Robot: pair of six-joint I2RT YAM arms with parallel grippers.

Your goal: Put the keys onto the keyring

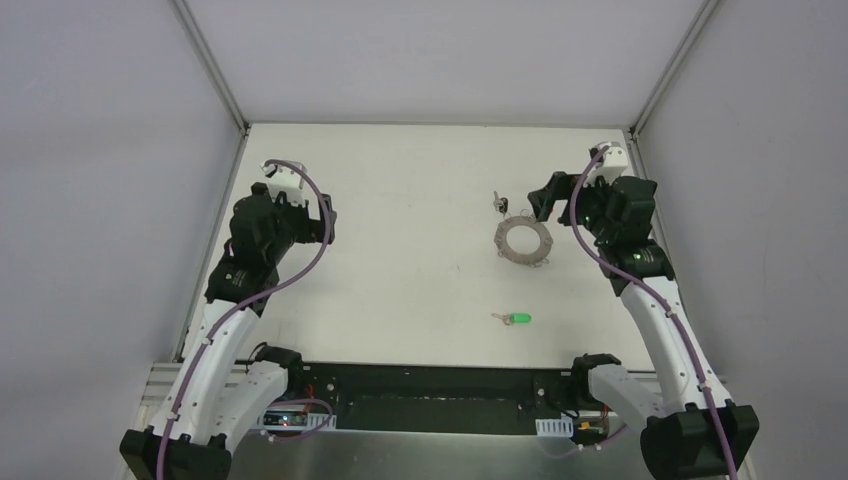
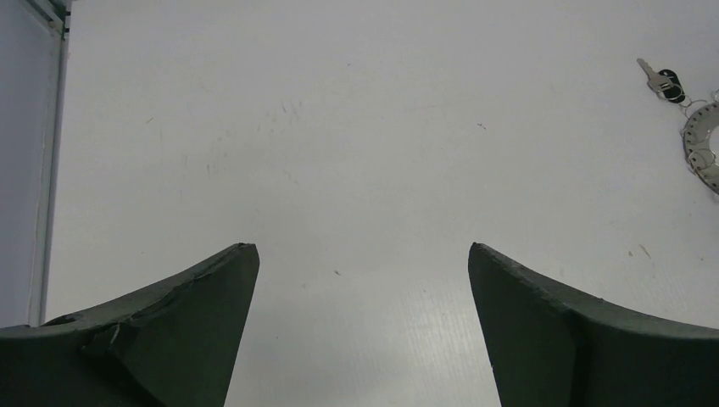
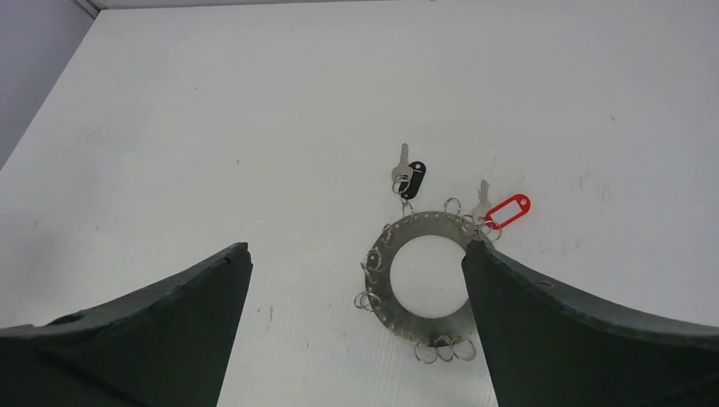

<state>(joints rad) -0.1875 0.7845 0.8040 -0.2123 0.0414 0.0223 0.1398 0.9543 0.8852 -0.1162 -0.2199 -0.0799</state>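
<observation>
Clearly the loose green key [image 1: 517, 318] is what matters next. It lies on the table on the near side of the keyring [image 3: 424, 225], well apart from it. Its long axis runs left to right, with the blade pointing left and the plastic head to the right.

The right gripper [image 3: 356, 250] is the nearer tool. Its arm reaches out over the ring's far right side with the wrist tipped down, so the green key sits towards the bases from it and outside its wrist view. Its jaws stand wide apart and hold nothing.

The black key [image 3: 407, 176] and red key [image 3: 504, 209] touch the ring's far rim and are probably on its wire loops, though the threading is too fine to confirm.

The left gripper [image 2: 362, 250] hangs over bare table far to the left, also spread wide and empty.
</observation>
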